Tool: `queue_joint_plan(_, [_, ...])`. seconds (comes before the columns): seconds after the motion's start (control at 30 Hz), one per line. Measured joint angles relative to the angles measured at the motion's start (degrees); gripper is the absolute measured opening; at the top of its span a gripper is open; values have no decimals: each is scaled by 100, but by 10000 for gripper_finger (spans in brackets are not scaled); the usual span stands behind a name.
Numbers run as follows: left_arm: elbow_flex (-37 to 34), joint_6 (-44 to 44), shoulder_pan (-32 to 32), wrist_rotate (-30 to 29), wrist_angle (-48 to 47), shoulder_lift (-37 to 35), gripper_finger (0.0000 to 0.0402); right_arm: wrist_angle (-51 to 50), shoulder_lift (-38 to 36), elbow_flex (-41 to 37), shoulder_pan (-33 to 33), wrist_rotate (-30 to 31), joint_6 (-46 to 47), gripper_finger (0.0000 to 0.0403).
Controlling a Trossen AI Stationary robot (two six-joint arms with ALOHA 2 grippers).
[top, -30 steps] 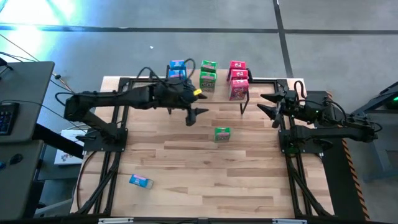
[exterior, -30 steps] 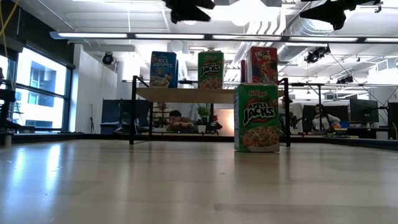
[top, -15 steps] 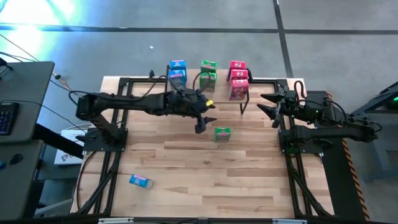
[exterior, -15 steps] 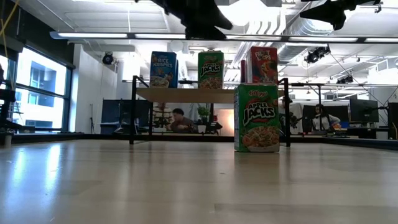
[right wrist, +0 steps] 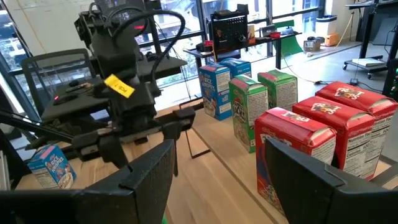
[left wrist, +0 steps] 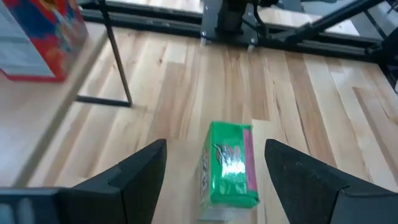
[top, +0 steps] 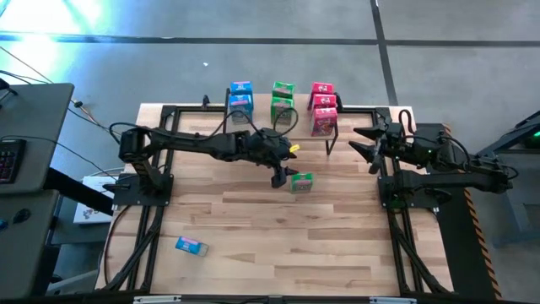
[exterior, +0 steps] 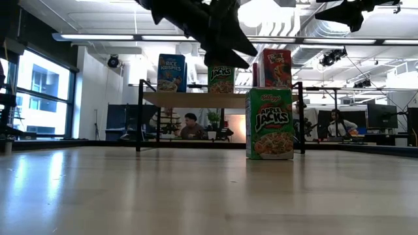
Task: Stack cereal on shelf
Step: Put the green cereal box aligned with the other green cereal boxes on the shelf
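Note:
A green cereal box [top: 301,181] stands upright on the wooden tabletop, in front of the shelf [exterior: 219,99]. My left gripper [top: 283,176] is open and hovers above it, just to its left. In the left wrist view the green box [left wrist: 230,165] shows below and between the spread fingers of that gripper [left wrist: 216,143], with a gap on both sides. In the low view the left gripper [exterior: 228,55] hangs well above the box [exterior: 269,124]. A blue box [top: 191,246] lies flat near the table's near left corner. The shelf carries two blue [top: 240,95], two green [top: 282,100] and three red boxes [top: 322,105]. My right gripper [top: 361,141] waits open by the shelf's right end.
The shelf's black legs [top: 331,139] stand close behind the green box. Black arm frames [top: 152,219] run along the table's left and right edges. Open wooden tabletop [top: 278,236] lies between the two loose boxes. People sit in the room beyond the table [exterior: 189,127].
My left gripper has left the front of the shelf and swung toward the table's right and near side, coming down over the standing green box. Its fingers have stayed open. No box has moved.

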Motion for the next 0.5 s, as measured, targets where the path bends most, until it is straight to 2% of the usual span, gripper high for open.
queue_joint_plan(0.23, [0, 26, -127, 31, 39, 233, 300, -14, 0, 0, 0, 0, -1, 242])
queue_joint_plan(0.5, [-2, 149, -276, -12, 102, 557, 305, -53, 0, 0, 0, 0, 0, 242])
